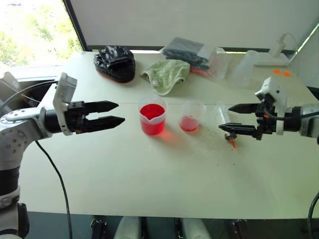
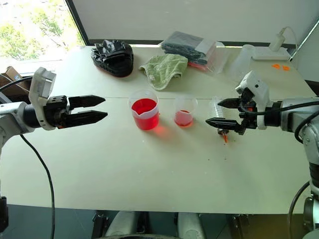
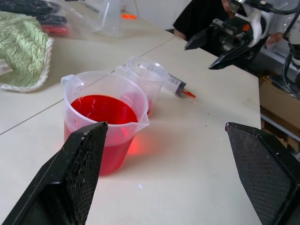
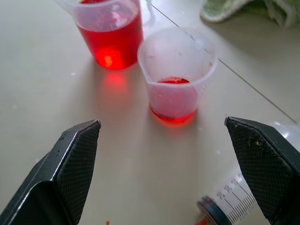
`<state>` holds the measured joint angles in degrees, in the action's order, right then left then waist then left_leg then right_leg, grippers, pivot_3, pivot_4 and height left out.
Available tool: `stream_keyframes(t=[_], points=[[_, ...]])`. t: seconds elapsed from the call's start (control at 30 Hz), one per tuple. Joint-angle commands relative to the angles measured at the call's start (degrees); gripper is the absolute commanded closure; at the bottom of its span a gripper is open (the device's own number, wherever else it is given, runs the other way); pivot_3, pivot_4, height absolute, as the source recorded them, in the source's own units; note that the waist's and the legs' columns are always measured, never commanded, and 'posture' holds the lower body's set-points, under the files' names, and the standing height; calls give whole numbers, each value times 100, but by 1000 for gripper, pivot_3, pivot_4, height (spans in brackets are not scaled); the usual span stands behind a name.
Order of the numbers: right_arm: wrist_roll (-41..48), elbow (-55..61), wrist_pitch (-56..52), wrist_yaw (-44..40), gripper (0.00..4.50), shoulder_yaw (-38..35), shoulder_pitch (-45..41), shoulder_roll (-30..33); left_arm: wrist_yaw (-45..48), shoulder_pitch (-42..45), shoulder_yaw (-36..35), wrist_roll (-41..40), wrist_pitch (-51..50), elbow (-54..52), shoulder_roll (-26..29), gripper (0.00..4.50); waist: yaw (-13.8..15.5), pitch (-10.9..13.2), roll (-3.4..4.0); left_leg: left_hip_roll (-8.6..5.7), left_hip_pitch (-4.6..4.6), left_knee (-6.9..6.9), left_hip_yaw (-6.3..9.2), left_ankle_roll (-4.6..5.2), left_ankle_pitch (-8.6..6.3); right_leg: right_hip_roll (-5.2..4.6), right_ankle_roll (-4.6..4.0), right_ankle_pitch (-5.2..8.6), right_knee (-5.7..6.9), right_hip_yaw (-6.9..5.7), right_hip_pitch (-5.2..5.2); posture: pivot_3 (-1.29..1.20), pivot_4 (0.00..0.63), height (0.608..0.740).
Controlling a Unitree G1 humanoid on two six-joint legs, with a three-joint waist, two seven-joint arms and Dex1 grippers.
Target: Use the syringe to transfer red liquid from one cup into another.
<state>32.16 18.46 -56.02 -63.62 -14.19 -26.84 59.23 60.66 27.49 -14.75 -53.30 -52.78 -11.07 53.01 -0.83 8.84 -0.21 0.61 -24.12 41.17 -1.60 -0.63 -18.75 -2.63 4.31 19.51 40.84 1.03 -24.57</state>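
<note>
Where syringe [image 4: 230,200] shows scale marks, numbers unreadable

Clear glossy plastic cups [image 1: 152,118], matt table [image 1: 149,174], fluffy green cloth [image 1: 167,74]

On the tabletop [image 1: 149,184] the spouted beaker [image 1: 152,118] stands deep red with liquid [image 1: 152,111]. Just beside it, toward the robot's right, the narrower cup [image 1: 192,115] is red only near its base. The syringe [image 1: 225,121] lies flat further right, its orange tip under the right tool [image 1: 230,117], whose fingers are apart and hover above it. The left tool [image 1: 117,113], fingers apart, points at the beaker without touching. Behind lie a green cloth [image 1: 166,73] and a black bag [image 1: 116,62].
</note>
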Motion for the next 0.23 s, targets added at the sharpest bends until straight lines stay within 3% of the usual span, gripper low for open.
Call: stream_keyframes(t=[0.03,0.23], points=[[142,98,414,-395,59,-291,258,349,301,110,-25,177,217,58,258,281,6,0,0,0,3,-2,0,4,-2,0,0,0,-7,0,2,0,150,711],[198,-72,584,-421,59,-241,278,544,548,-45,45,360,329,90,387,281,5,0,0,2,3,-4,0,3,-2,0,0,0,-19,0,6,0,150,711]])
